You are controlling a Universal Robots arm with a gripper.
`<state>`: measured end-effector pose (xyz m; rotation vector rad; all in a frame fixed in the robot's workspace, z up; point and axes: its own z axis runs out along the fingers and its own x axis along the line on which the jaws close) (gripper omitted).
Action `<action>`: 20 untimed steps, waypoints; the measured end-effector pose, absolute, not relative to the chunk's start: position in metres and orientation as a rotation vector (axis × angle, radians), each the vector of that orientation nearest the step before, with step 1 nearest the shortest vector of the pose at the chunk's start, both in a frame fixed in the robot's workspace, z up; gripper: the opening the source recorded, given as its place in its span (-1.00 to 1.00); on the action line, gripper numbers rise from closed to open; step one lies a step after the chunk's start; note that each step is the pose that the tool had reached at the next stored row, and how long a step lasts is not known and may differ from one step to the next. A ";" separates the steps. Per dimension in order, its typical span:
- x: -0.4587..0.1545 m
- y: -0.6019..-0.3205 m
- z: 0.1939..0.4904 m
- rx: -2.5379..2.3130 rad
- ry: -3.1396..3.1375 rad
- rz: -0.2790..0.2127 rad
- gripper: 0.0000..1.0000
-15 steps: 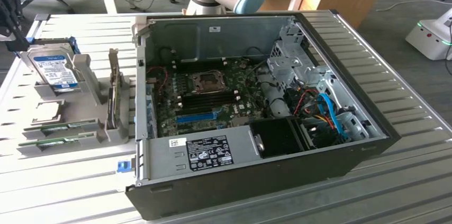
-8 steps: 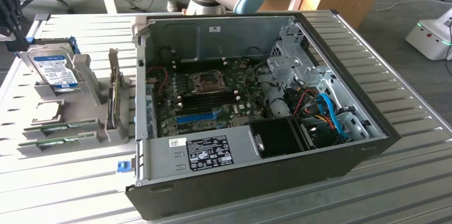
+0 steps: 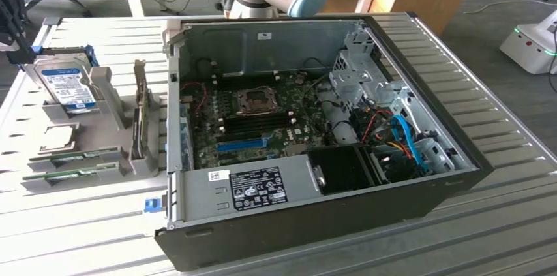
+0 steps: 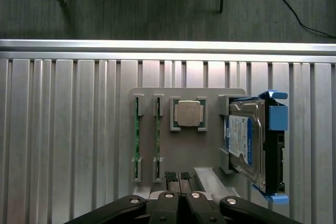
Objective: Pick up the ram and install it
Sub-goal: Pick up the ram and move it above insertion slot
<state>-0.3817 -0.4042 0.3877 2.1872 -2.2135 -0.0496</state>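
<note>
Closed tight in the wrist view's foreground, the gripper (image 4: 177, 178) is hovering with its ribbed fingertips (image 4: 169, 176) pressed together and is holding nothing. Just beyond the tips, the grey parts holder (image 4: 184, 150) is lying on the slatted metal table (image 4: 63, 140). The ram (image 4: 136, 140) is sitting on edge in its slot in that holder, with a second ram stick (image 4: 157, 140) standing in the slot just beside it.

Judging by this, the task is only beginning: the pick-up is not yet done and the whole installation is left.

A bare processor (image 4: 189, 113) is resting in its own pocket between the sticks and a hard drive (image 4: 244, 140) in a blue caddy. In the exterior view all of this is sitting at the frame's left, where a taller expansion card (image 3: 139, 113) is standing upright in the holder's edge next to the open computer case (image 3: 452, 178).

Inside the case, the motherboard (image 3: 261, 116) is lying exposed at the centre of the frame, its dark memory slots (image 3: 261, 122) apparently unoccupied beside the processor socket (image 3: 257, 98). The upright card, the case wall and the blue and red cables (image 3: 405, 136) at centre right are the likeliest things to be crowding the route.
</note>
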 end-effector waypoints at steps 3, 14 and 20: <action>-0.382 -0.404 0.388 2.187 -2.214 -0.050 -0.79; -0.382 -0.404 0.388 2.187 -2.214 -0.050 -0.53; -0.382 -0.404 0.388 2.187 -2.214 -0.050 -0.53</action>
